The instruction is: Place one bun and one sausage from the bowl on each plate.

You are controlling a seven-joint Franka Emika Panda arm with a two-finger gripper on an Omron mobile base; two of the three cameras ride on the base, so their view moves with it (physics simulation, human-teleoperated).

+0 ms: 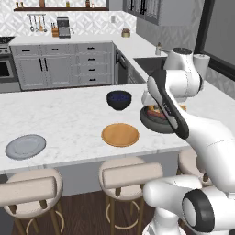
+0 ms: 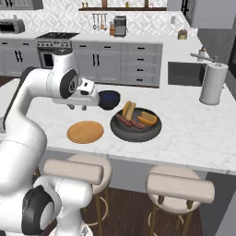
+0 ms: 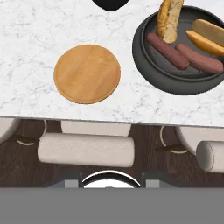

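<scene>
The wide dark bowl (image 2: pixel 136 130) (image 3: pixel 151 72) sits on the marble counter. It holds two buns (image 3: pixel 169 17) (image 3: pixel 206 37) and two sausages (image 3: pixel 167 50) (image 3: pixel 199 60); one bun leans upright on the rim. Left of it lies the bare orange plate (image 2: pixel 85 132) (image 3: pixel 87 73) (image 1: pixel 120 135). The grey plate (image 1: pixel 25 147) lies bare far to the left. My gripper (image 2: pixel 77 108) (image 3: pixel 110 181) hangs high over the counter's front, near the orange plate and left of the bowl. Its tips stand apart with nothing between them. In the left base view my arm hides part of the bowl (image 1: pixel 148 120).
A glossy navy bowl (image 1: pixel 119 99) (image 2: pixel 109 99) stands behind the orange plate. A paper towel roll (image 2: pixel 213 84) and a sink (image 2: pixel 186 73) are at the back right. Padded stools (image 3: pixel 85 150) (image 2: pixel 179 186) line the counter's front edge.
</scene>
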